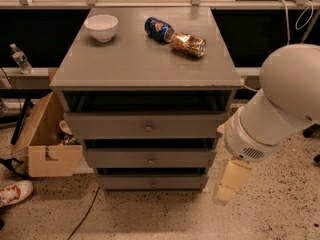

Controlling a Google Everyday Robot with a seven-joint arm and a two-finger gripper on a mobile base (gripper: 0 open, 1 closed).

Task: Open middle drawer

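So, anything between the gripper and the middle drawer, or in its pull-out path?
Nothing visible. The gripper hangs low, right of the cabinet drawer fronts; only bare floor lies before the middle drawer.

Pincer (pixel 224 196) low, right of middle drawer (pixel 149 159); bowl (pixel 101 27) atop cabinet (pixel 135 64).

Warm, dim overhead light. Cabinet top (pixel 145 64) evenly lit with a faint sheen. Black shadow band above the middle drawer (pixel 120 159). Arm shell (pixel 287 89) brightest, at right. Gripper (pixel 227 188) at lower right, pale against the floor (pixel 160 216). Upper corners pale.
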